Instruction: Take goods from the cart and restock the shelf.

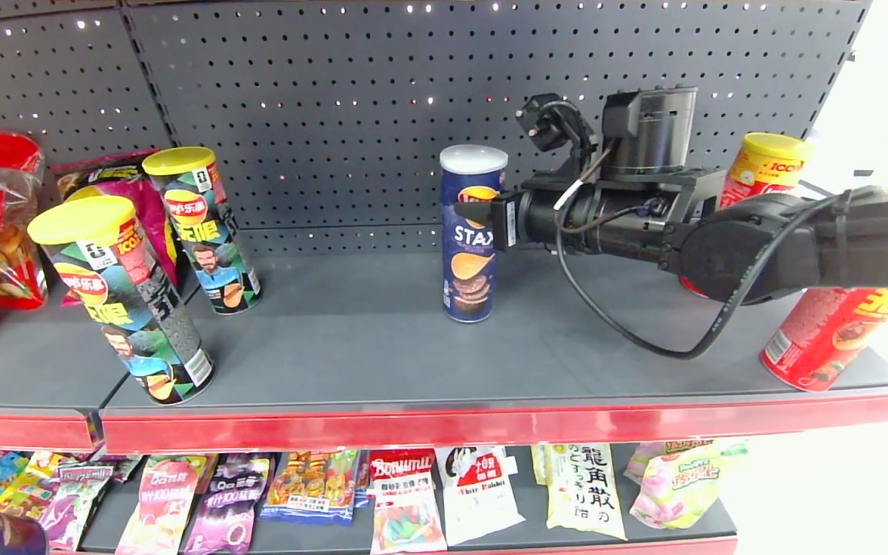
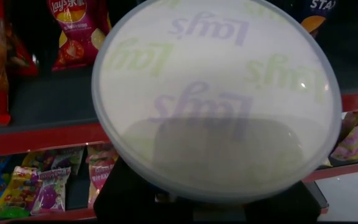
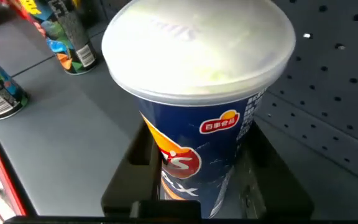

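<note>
One blue can (image 1: 472, 231) stands upright in the middle of the shelf (image 1: 351, 339), right gripper (image 1: 482, 218) fingers clamped on its upper body, so it should keep hold and shift the can into place, then part them gently, and back straight out clear of the red can (image 1: 822, 339).

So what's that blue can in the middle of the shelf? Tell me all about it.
It's a tall dark blue can of crisps, cardboard-looking, printed with crisp pictures and capped by a cloudy plastic lid. It stands upright on the grey shelf, mid-shelf, with bare shelf around it. The right claw grips its upper half from the side, one finger on each side.
</note>
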Motion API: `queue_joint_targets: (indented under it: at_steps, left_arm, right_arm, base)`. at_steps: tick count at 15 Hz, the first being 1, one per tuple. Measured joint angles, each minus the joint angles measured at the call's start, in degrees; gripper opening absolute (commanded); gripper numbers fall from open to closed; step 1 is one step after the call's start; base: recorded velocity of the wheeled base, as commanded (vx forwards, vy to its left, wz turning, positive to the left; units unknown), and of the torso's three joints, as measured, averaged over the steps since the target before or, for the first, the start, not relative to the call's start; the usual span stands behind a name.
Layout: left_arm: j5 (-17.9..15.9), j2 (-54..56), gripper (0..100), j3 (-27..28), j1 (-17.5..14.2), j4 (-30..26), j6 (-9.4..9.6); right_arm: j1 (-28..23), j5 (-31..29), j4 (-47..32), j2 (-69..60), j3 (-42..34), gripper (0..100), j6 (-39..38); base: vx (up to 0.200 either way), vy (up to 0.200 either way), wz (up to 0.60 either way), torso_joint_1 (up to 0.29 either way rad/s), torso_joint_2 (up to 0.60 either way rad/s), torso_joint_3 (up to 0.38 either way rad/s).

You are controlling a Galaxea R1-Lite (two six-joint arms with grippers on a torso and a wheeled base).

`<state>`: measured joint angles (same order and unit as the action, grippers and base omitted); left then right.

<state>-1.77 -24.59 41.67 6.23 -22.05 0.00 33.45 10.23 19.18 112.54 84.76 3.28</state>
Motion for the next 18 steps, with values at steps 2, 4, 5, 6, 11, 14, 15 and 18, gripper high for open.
queue_joint_targets:
  at_steps: [2, 4, 5, 6, 11, 14, 15, 18]
  left_arm:
    - [0.0, 0.0, 0, 0.0, 0.0, 0.0, 0.0]
    - [0.0, -0.1, 0, -0.1, 0.0, 0.1, 0.0]
    - [-0.1, -0.2, 0, -0.1, 0.0, 0.1, 0.0]
    - [-0.1, -0.2, 0, -0.2, 0.0, 0.1, 0.0]
    - [-0.1, -0.2, 0, -0.3, 0.0, 0.1, 0.0]
    - [-0.1, -0.2, 0, -0.4, 0.0, 0.1, 0.18]
    - [-0.1, -0.2, 0, -0.4, 0.0, 0.1, 0.22]
    - [-0.1, -0.2, 0, -0.4, 0.0, 0.1, 0.32]
  right_arm:
    - [0.1, -0.8, 0.0, -2.6, -2.5, 0, 0.0]
    - [0.8, -1.4, 0.2, -6.0, -6.8, 0, 0.0]
    - [1.2, -2.0, 0.3, -7.9, -9.8, 0, 0.0]
    - [1.6, -2.5, 0.4, -9.8, -12.9, 0, 0.0]
    - [3.0, -5.3, 0.5, -17.0, -21.7, 0, 0.0]
    - [3.8, -5.5, 0.6, -19.2, -23.0, 0, 0.0]
    - [3.9, -5.5, 0.6, -19.7, -23.3, 0, 0.0]
    - [4.5, -6.3, 0.6, -20.2, -23.8, 0, -0.1]
  base:
    - [0.0, 0.0, 0.0, 0.0, 0.0, 0.0]
    - [0.0, 0.0, 0.0, 0.0, 0.0, 0.0]
    - [0.0, 0.0, 0.0, 0.0, 0.0, 0.0]
    - [0.0, 0.0, 0.0, 0.0, 0.0, 0.0]
    - [0.0, 0.0, 0.0, 0.0, 0.0, 0.0]
    - [0.0, 0.0, 0.0, 0.0, 0.0, 0.0]
    - [0.0, 0.0, 0.0, 0.0, 0.0, 0.0]
    - [0.0, 0.0, 0.0, 0.0, 0.0, 0.0]
